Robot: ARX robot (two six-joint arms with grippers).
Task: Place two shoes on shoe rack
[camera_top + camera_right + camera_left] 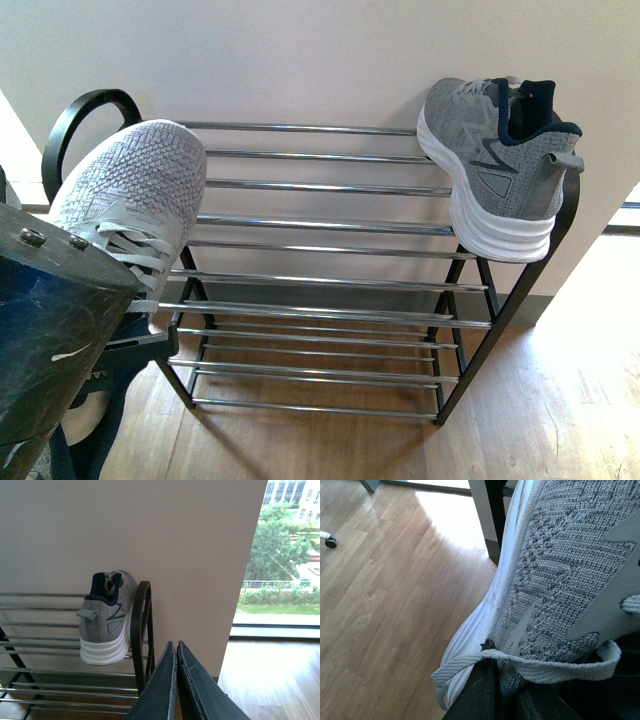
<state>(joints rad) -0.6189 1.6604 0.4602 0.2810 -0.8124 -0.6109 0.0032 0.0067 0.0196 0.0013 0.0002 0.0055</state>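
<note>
Shoe rack [320, 187] stands on the wood floor [560, 400], backed against a pale wall [300, 60]. Chrome bars run left to right in several tiers on a thin black frame.

Racked sneaker [495, 170]: on the top tier at the far-right end, just beside the rack's black curved side loop [565, 225]. Toe points at the wall and the heel faces near. It is tilted, with the white sole on the bars and the heel end hanging past the near bars. Navy lining shows at the collar. The right wrist view shows the same racked sneaker [105, 622] from behind the heel, sitting next to the side loop [142, 630].

Held sneaker [130, 190]: at the left end of the rack, toe raised and angled over the top tier bars, laces facing near. I can't tell whether the toe touches the bars.

My left fingers [477, 695] are clamped on the held sneaker [560, 570] at its laced end. The grey knit side and white sole fill the left wrist view, and a flat lace [535, 667] is draped across one finger. In the front view the arm housing hides most of the contact.

My right fingers [162, 680] are pressed together with nothing between them. They sit near and to the right of the rack, well apart from the racked sneaker. A window [280, 555] is on the far right, past the wall's edge.
</note>
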